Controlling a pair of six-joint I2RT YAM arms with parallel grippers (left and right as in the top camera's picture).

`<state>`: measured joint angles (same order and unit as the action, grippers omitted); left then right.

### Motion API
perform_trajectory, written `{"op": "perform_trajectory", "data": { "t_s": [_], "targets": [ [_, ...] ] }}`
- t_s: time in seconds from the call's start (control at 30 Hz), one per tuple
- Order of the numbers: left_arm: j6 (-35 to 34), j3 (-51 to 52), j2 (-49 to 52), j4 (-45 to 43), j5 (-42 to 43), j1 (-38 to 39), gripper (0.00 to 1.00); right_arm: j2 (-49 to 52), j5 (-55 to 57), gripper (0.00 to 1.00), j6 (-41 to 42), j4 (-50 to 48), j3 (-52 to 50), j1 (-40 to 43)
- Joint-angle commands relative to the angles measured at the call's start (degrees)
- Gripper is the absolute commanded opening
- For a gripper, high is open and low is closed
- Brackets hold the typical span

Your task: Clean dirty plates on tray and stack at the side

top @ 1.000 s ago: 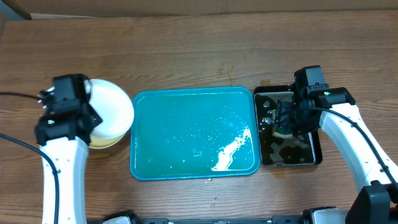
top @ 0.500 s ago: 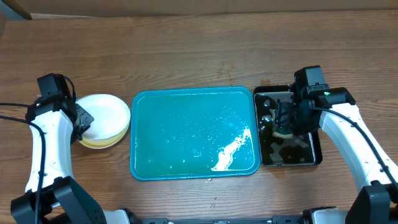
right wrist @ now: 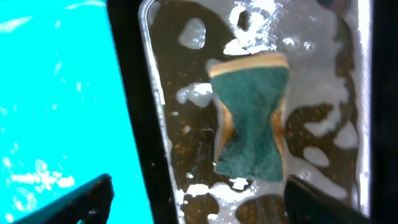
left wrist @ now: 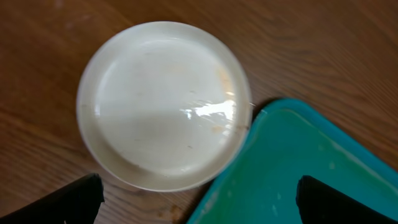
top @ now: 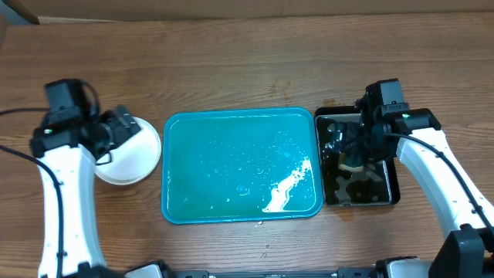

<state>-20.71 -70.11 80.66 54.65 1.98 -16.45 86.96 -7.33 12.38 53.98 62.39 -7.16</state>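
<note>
The plates (top: 130, 154) sit stacked on the wood left of the teal tray (top: 220, 166), a white one on top; in the left wrist view the top plate (left wrist: 165, 102) shows faint brown marks and the rim of another beneath it. The tray (left wrist: 298, 174) holds water and white foam and no plates. My left gripper (top: 121, 127) hangs open above the stack's edge, and its view shows the gripper (left wrist: 202, 208) with nothing between the fingers. My right gripper (top: 347, 147) stands open over the black water tray.
The narrow black tray (top: 395, 189) of foamy water lies right of the teal tray. A green and yellow sponge (right wrist: 252, 121) lies loose in it, just beyond my right gripper (right wrist: 199, 205). The teal tray's edge (right wrist: 56, 93) runs beside the black wall (right wrist: 134, 124).
My left gripper has opened and let go of the top plate, which now rests on the stack, and the arm has shifted. My right gripper has opened wider over the sponge.
</note>
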Motion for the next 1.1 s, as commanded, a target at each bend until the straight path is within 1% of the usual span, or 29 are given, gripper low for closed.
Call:
{"op": "perform_trajectory", "data": {
  "t_s": [0.0, 0.1, 0.2, 0.3, 0.33, 0.43, 0.57, 0.63, 0.73, 0.8, 0.87, 0.97, 1.07],
  "targets": [
    [7.1, -1.2, -2.1, 3.7, 3.3, 5.6, 1.0, -0.7, -2.4, 1.0, -0.5, 1.0, 2.3, 0.1],
    [6.9, -1.1, -1.9, 11.8, 2.3, 8.5, 1.0, -0.8, -0.8, 1.0, -0.6, 5.2, 3.5, 0.2],
    [6.6, -1.1, -2.0, 19.2, 2.6, 8.9, 1.0, -1.6, 0.0, 1.0, -0.5, 7.5, 3.6, 0.2],
    [7.3, -1.1, -2.7, 22.3, 3.0, 8.9, 1.0, -3.4, 0.0, 1.0, -0.1, 9.0, 3.6, 0.2],
    [8.6, -0.9, -3.5, 22.7, 4.0, 8.9, 1.0, -4.4, 0.0, 1.0, 0.3, 9.2, 3.5, 0.2],
    [9.2, 0.6, -7.1, 22.4, 5.3, 8.9, 1.0, -8.2, 0.2, 1.0, 1.6, 8.1, 1.9, 0.1],
    [9.4, 3.8, -15.4, 19.6, 5.6, 8.9, 1.0, -16.5, 0.9, 1.0, 1.6, 4.3, -2.5, 0.0],
    [9.9, 6.2, -21.0, 17.3, 5.8, 8.9, 1.0, -22.9, 1.3, 1.0, 1.6, 1.6, -6.0, 0.0],
    [13.0, 10.3, -30.3, 13.7, 9.3, 8.9, 1.0, -32.2, 1.8, 1.0, 1.4, -0.9, -10.3, 0.0],
    [14.8, 13.0, -37.0, 11.1, 11.0, 8.9, 1.0, -37.7, 3.1, 1.0, 1.4, -1.3, -12.2, 0.0],
    [14.5, 15.2, -42.5, 9.5, 10.9, 8.9, 1.0, -42.6, 4.3, 1.0, 1.4, -1.0, -13.2, 0.1],
    [14.3, 17.2, -48.7, 7.7, 10.9, 8.9, 1.0, -47.2, 4.3, 1.0, 1.4, -0.4, -13.3, 0.0],
    [14.3, 17.4, -51.5, 7.7, 11.0, 8.9, 1.0, -49.3, 4.3, 1.0, 1.4, -0.3, -13.3, 0.0]
  ]
}}
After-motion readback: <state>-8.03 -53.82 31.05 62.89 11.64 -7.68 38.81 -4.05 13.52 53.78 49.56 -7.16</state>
